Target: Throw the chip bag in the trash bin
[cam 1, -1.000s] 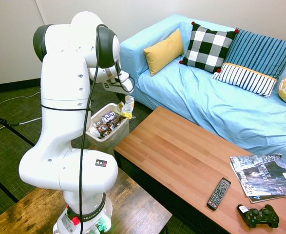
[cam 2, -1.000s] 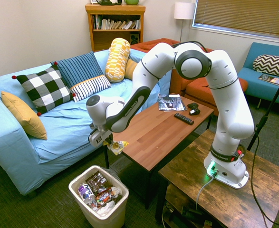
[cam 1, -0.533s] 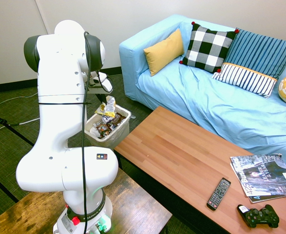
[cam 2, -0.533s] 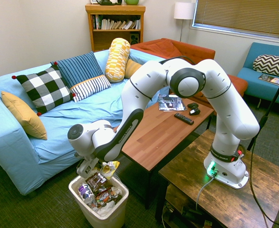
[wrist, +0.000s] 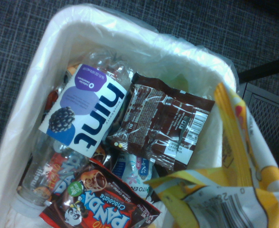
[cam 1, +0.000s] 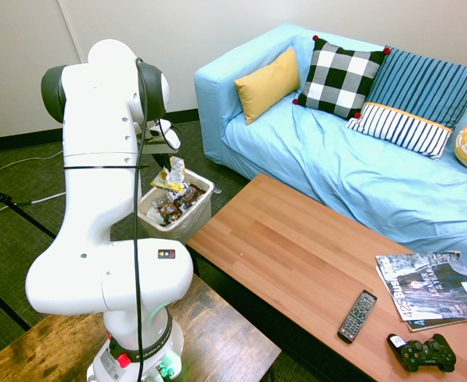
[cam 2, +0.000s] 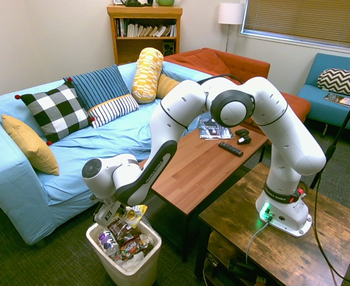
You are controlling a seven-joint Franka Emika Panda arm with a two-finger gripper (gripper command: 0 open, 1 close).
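Holding the chip bag [cam 1: 170,175] in its closed claw [cam 1: 165,161], your arm has it over the trash bin [cam 2: 139,274], near the rim. Compared with a second ago, you've brought the bag in from beside the bin and lower, above the wrappers and the hint bottle [wrist: 82,111]. In the wrist view, its yellow foil [wrist: 244,180] covers one corner of the bin.

Chip bag [wrist: 234,190] glossy foil; trash bin [wrist: 16,124] smooth plastic.
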